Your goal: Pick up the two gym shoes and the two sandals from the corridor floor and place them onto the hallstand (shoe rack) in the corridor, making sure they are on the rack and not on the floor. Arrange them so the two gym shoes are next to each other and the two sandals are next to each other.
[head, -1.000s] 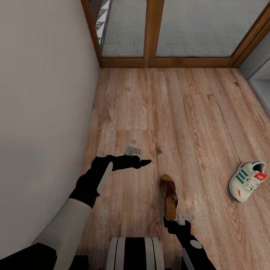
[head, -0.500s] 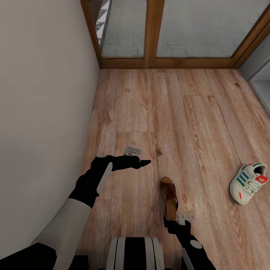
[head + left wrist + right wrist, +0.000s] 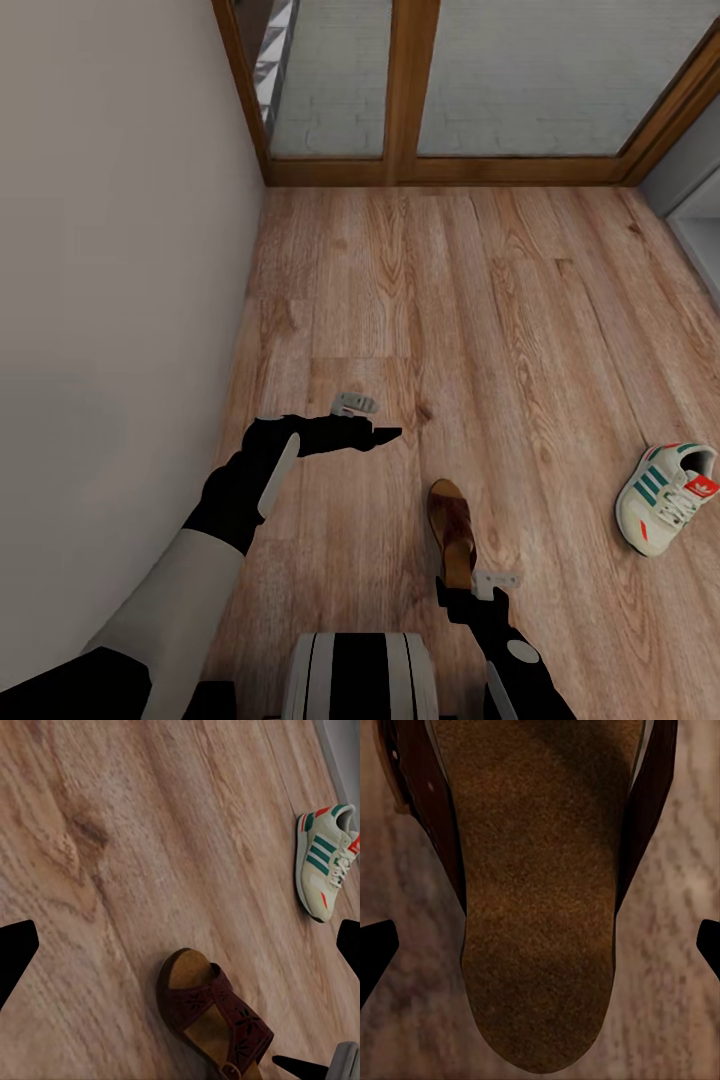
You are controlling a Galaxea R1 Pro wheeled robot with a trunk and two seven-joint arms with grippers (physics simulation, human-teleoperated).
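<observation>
One dark brown sandal [image 3: 452,525] lies on the wood-plank corridor floor [image 3: 480,300], just ahead of my base. My right gripper [image 3: 463,592] hovers over its heel end, open. In the right wrist view the mottled footbed [image 3: 540,892] lies between the spread fingertips of the right gripper [image 3: 540,952]. A white gym shoe [image 3: 668,485] with teal stripes rests on the floor at the right. My left gripper [image 3: 388,432] hangs open above bare floor, left of the sandal. The left wrist view looks past the left gripper [image 3: 182,947] at the sandal [image 3: 214,1016] and gym shoe [image 3: 326,862].
A plain wall [image 3: 110,300] runs close along my left arm. Wood-framed glass doors [image 3: 410,90] close the corridor's far end. A corner of the light-grey hallstand [image 3: 700,215] shows at the right edge. Open floor lies between the sandal and the gym shoe.
The whole view has shifted slightly, so the sandal and gym shoe sit a little lower in it. More of the sandal's heel end now lies under my right gripper. Both arms keep their pose.
</observation>
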